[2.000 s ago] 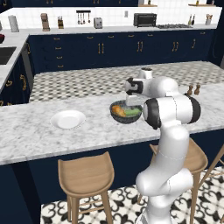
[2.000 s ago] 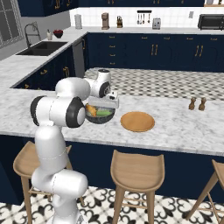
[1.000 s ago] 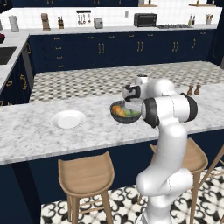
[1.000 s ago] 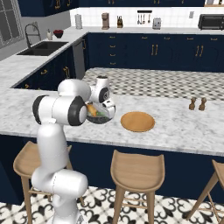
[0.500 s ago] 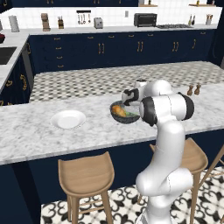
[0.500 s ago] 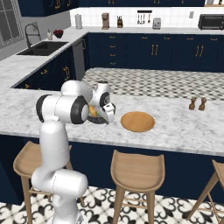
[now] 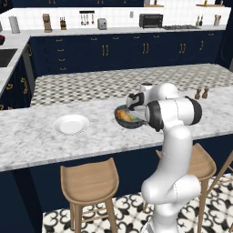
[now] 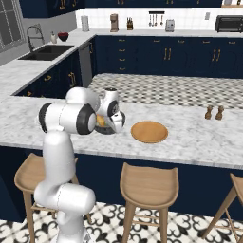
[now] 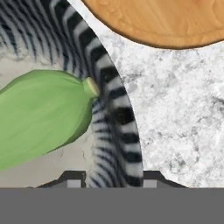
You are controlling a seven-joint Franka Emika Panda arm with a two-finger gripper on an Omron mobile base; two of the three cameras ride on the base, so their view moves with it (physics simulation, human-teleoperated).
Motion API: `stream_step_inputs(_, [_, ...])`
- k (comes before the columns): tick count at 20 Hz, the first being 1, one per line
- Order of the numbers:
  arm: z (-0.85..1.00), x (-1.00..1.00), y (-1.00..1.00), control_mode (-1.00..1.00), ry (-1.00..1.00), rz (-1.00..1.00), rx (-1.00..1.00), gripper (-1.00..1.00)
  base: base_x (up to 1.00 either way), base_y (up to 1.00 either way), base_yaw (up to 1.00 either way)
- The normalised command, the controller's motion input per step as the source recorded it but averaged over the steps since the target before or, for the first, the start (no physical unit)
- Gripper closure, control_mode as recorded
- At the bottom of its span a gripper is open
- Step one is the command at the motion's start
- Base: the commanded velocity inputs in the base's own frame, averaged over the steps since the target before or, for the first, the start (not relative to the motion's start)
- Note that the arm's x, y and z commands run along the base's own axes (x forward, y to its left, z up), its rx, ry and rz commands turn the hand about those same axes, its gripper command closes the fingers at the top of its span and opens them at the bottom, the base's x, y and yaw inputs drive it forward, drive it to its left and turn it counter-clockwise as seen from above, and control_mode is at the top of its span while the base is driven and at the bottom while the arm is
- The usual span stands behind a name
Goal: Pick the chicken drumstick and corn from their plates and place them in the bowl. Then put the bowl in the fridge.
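Note:
The dark speckled bowl (image 7: 129, 124) stands on the marble island counter. In it lie the golden-brown chicken drumstick (image 7: 122, 115) and the green corn (image 9: 39, 118). My gripper (image 9: 112, 180) reaches down over the bowl's right side, and its two tips straddle the striped rim (image 9: 114, 114), which fills the gap between them. In the right base view the gripper (image 8: 116, 122) is at the bowl (image 8: 107, 129), beside the wooden plate (image 8: 149, 131). Left of the bowl lies the white plate (image 7: 71, 124), bare. The fridge is out of view.
Salt and pepper shakers (image 7: 201, 93) stand at the counter's right end. Wooden stools (image 7: 90, 181) line the near side of the island. Navy cabinets and a sink (image 8: 46, 51) run along the back and left walls.
The hand has come down onto the bowl's right rim and its jaws have closed in from wide open. The bowl and plates have not moved.

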Motion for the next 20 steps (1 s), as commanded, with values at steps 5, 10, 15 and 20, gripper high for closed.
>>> stream_step_inputs(5, [0.08,-0.10,0.04,-1.00,-0.12,-0.11,0.00,1.00,0.00,0.00,0.00])
stream_step_inputs(10, [0.63,-0.44,0.00,-1.00,-0.05,-0.05,-0.01,1.00,0.00,0.00,0.00])
stream_step_inputs(15, [0.82,-0.61,0.00,-1.00,-0.06,0.00,-0.06,1.00,0.00,0.00,0.00])
stream_step_inputs(20, [0.56,-0.93,0.00,-1.00,-0.03,-0.03,-0.07,1.00,0.00,0.00,0.00])
